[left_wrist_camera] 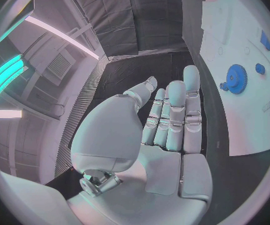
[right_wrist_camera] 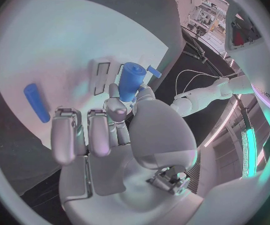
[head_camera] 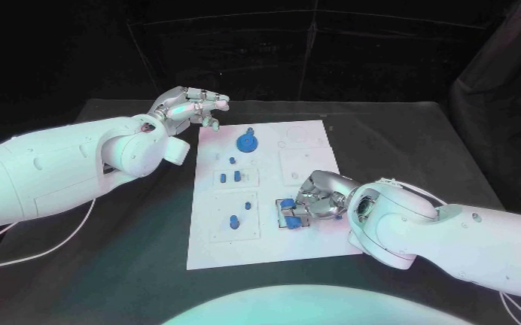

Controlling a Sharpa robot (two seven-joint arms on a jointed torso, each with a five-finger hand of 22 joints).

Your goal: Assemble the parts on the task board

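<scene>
At lower right of the task board (head_camera: 217,253), my right hand (head_camera: 315,201) pinches a blue cylindrical part (right_wrist_camera: 131,81); a tilted approach could jam it. My left hand (head_camera: 193,107) hovers spread.

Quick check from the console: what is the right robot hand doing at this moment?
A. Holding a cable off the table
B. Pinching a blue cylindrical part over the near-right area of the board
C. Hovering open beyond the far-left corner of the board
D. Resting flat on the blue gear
B: the right wrist view shows the right robot hand pinching a blue cylindrical part between thumb and finger, over the task board.
</scene>
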